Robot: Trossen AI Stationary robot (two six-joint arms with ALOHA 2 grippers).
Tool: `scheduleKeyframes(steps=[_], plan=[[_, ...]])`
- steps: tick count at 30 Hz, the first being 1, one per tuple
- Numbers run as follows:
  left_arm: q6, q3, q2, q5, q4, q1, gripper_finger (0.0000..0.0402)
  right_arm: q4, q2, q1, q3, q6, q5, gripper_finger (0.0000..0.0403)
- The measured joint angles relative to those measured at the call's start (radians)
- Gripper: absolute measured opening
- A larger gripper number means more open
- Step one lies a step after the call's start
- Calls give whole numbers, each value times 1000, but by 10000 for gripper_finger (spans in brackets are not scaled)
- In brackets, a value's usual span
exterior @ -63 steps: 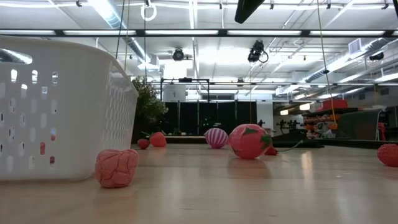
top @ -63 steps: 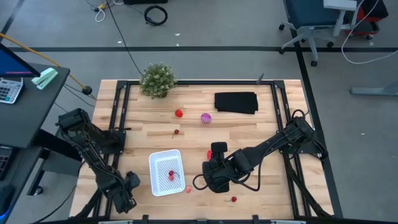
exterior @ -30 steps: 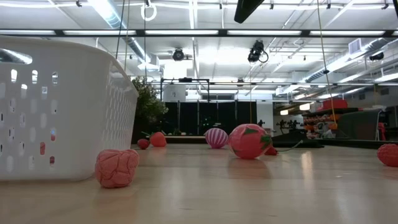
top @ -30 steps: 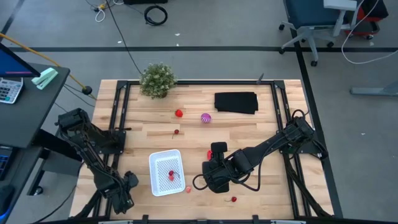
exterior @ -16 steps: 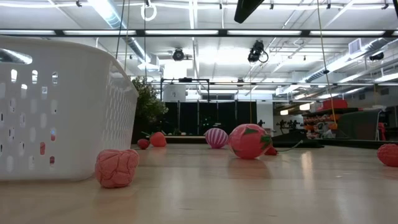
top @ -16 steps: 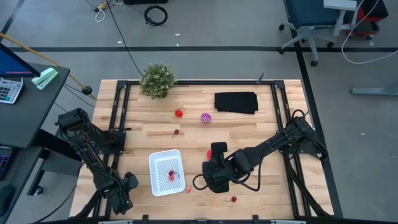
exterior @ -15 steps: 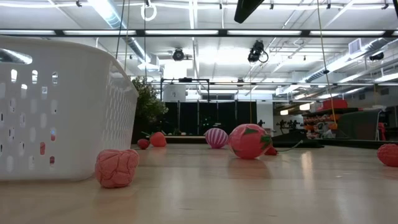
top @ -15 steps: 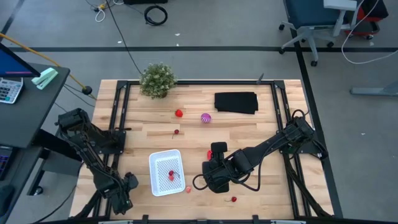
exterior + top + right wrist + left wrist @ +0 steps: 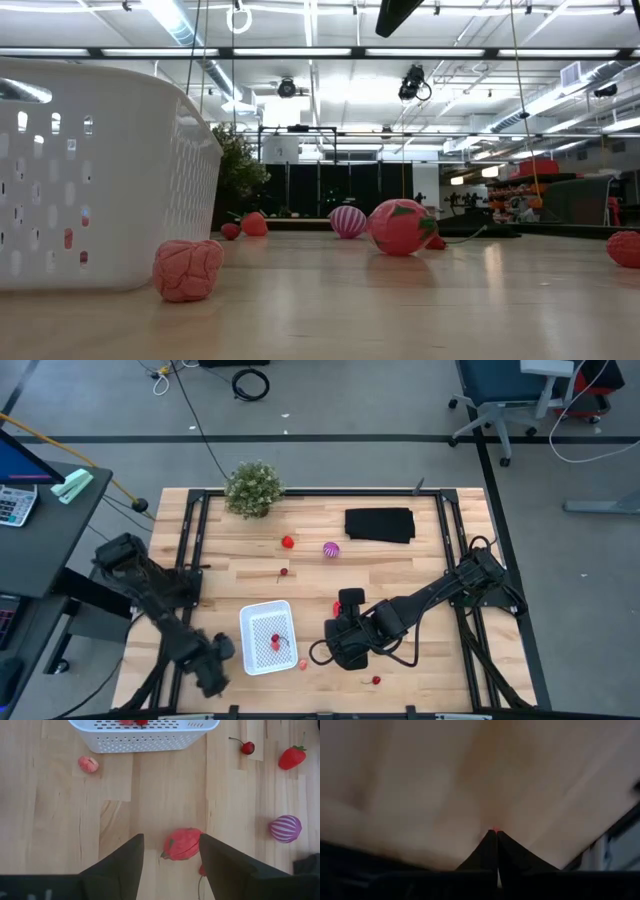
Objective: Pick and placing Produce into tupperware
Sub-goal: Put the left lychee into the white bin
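The white tupperware (image 9: pixel 268 637) stands near the table's front, with small red pieces (image 9: pixel 276 640) inside it. A pink piece (image 9: pixel 303 662) lies by its near right corner. My right gripper (image 9: pixel 171 837) hangs open above the larger red oblong (image 9: pixel 182 843), one finger to each side and clear of it. A strawberry (image 9: pixel 291 757), a cherry (image 9: pixel 247 747) and the purple ball (image 9: pixel 285 828) lie farther back. A small red piece (image 9: pixel 376 680) lies near the front edge. My left gripper (image 9: pixel 213 666) is shut, just left of the tupperware. My left gripper shows a tiny red speck (image 9: pixel 495 828) right at its shut fingertips. Whether the fingers pinch it, I cannot tell.
A bushy green plant (image 9: pixel 252 488) stands at the far left and a black cloth (image 9: pixel 380 525) lies at the far right. Black frame rails (image 9: pixel 195 540) run along both sides of the table. Bare wood lies between the tupperware and the far produce.
My left gripper has swung from the table's near left corner toward the right, closer to the tupperware, and shows blurred. My right arm and the produce have kept still.
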Motion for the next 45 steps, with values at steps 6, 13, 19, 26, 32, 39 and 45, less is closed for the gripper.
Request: scheduleKeyframes(steps=[6,13,19,26,32,39,45], plan=[[142,140,0,-153,-274,118,2,11,0,-5,0,-5,0,200],[199,421,-2,-500,-586,164,2,8,0,-5,0,-6,0,200],[292,505,-3,-650,-434,213,2,-5,0,-2,0,28,0,200],[415,328,0,-627,-227,323,2,-130,0,37,0,187,55,200],[436,211,0,-541,-171,407,32,-118,0,71,0,229,112,200],[525,237,0,-519,-159,449,109,-73,0,31,0,109,112,200],[615,356,0,-505,-215,454,147,-70,-2,-111,0,-74,108,200]])
